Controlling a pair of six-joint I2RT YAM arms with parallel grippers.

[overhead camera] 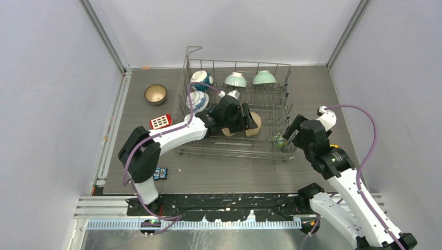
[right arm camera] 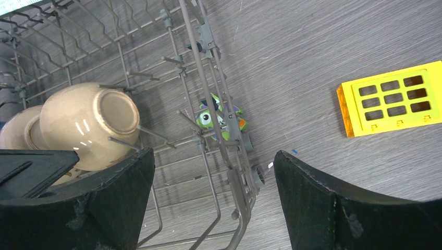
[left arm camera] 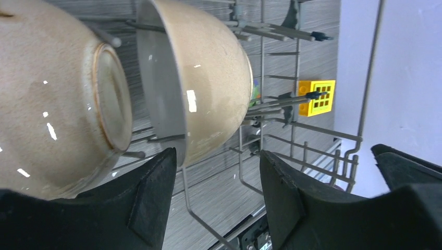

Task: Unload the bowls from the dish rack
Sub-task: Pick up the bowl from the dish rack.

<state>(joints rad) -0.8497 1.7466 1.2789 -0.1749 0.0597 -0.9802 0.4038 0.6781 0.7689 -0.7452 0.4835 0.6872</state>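
The grey wire dish rack (overhead camera: 232,152) stands mid-table. Two blue-and-white bowls (overhead camera: 200,79) and two mint bowls (overhead camera: 235,79) sit along its left and far sides. Two beige bowls stand on edge between tines near its middle. My left gripper (overhead camera: 245,117) reaches in over them. In the left wrist view the left gripper (left arm camera: 216,192) is open, its fingertips (left arm camera: 156,182) just short of the nearer beige bowl (left arm camera: 208,78), whose lower rim lies by the left tip. The other beige bowl (left arm camera: 52,104) is beside it. My right gripper (overhead camera: 292,130) hangs open and empty over the rack's near right corner (right arm camera: 229,156).
A brown bowl (overhead camera: 155,94) sits on the table left of the rack. A red block (overhead camera: 160,121) and a blue toy (overhead camera: 160,173) lie front left. A green toy (right arm camera: 219,117) is by the rack's right wall, a yellow block (right arm camera: 391,99) beyond it.
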